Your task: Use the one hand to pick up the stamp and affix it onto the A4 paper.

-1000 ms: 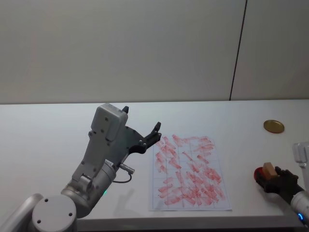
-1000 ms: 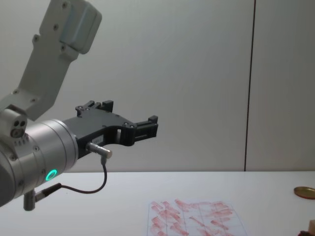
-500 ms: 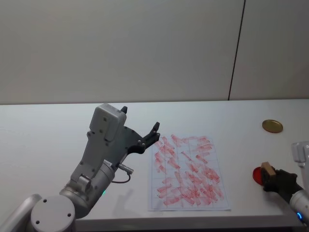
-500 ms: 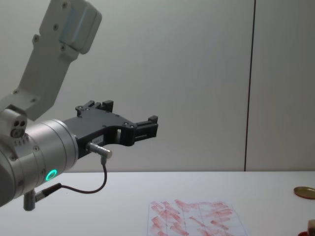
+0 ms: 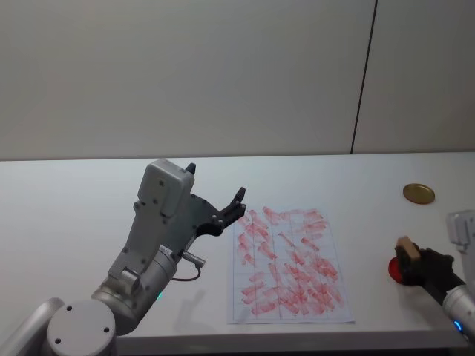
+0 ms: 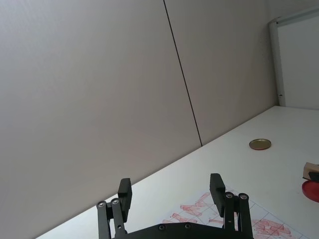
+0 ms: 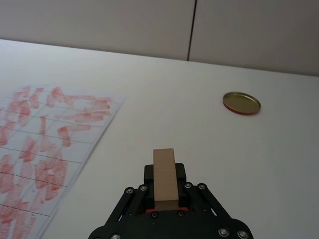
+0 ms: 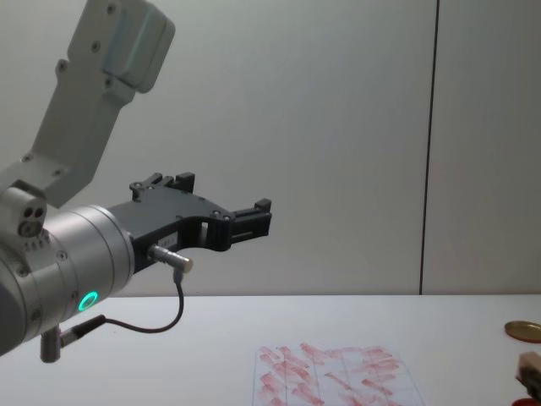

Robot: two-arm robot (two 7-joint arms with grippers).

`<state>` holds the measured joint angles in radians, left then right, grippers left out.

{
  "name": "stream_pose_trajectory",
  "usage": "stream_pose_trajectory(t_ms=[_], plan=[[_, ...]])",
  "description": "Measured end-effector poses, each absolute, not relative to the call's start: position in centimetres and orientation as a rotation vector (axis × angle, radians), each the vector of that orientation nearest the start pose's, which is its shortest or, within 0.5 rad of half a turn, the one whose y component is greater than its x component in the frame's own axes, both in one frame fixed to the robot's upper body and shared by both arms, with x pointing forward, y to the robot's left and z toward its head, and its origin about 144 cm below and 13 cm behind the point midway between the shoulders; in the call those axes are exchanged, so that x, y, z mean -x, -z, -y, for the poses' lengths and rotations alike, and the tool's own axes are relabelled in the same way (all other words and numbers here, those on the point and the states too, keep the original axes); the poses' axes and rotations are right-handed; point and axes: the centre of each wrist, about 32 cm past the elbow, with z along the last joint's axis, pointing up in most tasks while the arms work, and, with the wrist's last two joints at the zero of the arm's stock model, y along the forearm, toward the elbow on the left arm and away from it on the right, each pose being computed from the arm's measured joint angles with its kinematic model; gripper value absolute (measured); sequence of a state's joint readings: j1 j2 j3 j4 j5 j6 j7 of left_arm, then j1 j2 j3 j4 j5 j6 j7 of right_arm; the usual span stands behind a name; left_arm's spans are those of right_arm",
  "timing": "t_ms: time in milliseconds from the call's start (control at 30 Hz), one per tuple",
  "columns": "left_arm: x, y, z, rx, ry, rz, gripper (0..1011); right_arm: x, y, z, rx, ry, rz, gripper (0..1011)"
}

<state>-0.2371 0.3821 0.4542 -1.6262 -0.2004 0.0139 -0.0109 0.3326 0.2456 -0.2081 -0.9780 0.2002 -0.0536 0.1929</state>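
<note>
The stamp [image 7: 164, 173], a light tan wooden block, stands upright between the jaws of my right gripper [image 5: 415, 265], which is shut on it near the table's right front. It hangs just above a red ink pad [image 5: 395, 270]. To the left of the stamp lies the A4 paper [image 5: 291, 264], a gridded white sheet covered in red marks. My left gripper [image 5: 239, 199] hangs open and empty in the air over the paper's far left corner, on the big silver arm.
A flat brass-coloured disc [image 5: 418, 193] lies at the back right of the white table [image 5: 74, 222]. The left arm's silver body [image 8: 59, 262] with its green light and cable stands large at the front left. A grey wall rises behind.
My right gripper has risen a little with the stamp, lifting it off the red pad. The left arm has not moved.
</note>
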Motion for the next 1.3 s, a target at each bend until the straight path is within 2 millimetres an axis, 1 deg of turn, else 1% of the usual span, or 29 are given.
stream_pose_trajectory(t_ms=[333,567,667,700,800,1100,1300], plan=[[-49.2,-120.4,-19.8,-0.061,-1.124,0.268,993,-53.2,-109.2,27.4,0.219,1.23,-0.085,221],[-49.2,-120.4,-19.8,-0.061,-1.124,0.268,993,-53.2,-110.0,25.7,0.214,1.14,-0.082,221],[-49.2,-120.4,-19.8,-0.061,-1.124,0.268,993,-53.2,-110.2,24.6,0.22,1.095,-0.086,221],[-49.2,-120.4,-19.8,-0.061,-1.124,0.268,993,-53.2,-110.2,24.6,0.22,1.095,-0.086,220],[-49.2,-120.4,-19.8,-0.061,-1.124,0.268,993,-53.5,-110.5,23.3,0.223,1.054,-0.087,221],[-49.2,-120.4,-19.8,-0.061,-1.124,0.268,993,-54.2,-110.5,20.7,0.235,0.988,-0.09,221],[-49.2,-120.4,-19.8,-0.061,-1.124,0.268,993,-54.9,-110.1,19.4,0.24,0.968,-0.089,221]])
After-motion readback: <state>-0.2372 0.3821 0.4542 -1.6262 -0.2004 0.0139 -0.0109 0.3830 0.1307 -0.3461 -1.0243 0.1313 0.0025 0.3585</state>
